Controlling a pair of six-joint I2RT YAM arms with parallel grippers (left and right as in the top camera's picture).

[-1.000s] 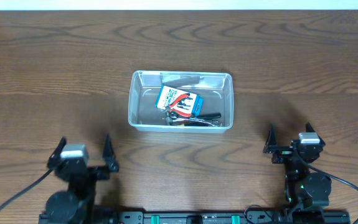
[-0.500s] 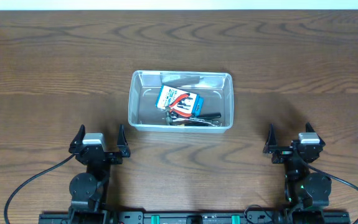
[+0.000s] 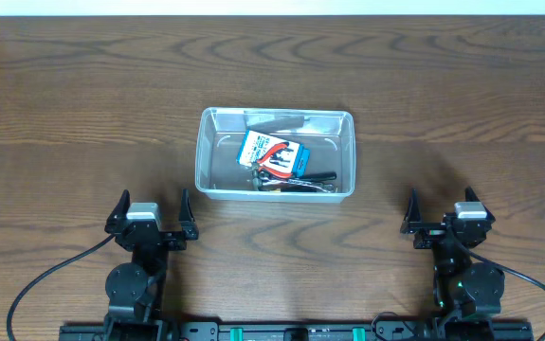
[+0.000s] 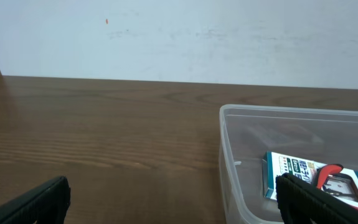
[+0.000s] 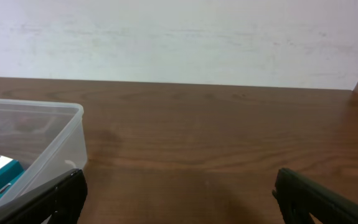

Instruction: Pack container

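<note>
Dark, wood-grained counter (image 3: 82,114) runs back to a pale, faintly scuffed wall (image 4: 228,37). I see the container (image 3: 200,156), clear plastic with rounded corners and a rimmed edge, sitting mid-counter, ahead of and between both arms. Inside, a glossy blue-and-white box (image 3: 270,150) lies among tools (image 3: 317,175) with red and black handles. My left hand (image 3: 153,204) and right hand (image 3: 441,204) are each spread wide, 2 black fingers apiece, holding nothing, apart from the container.
</note>
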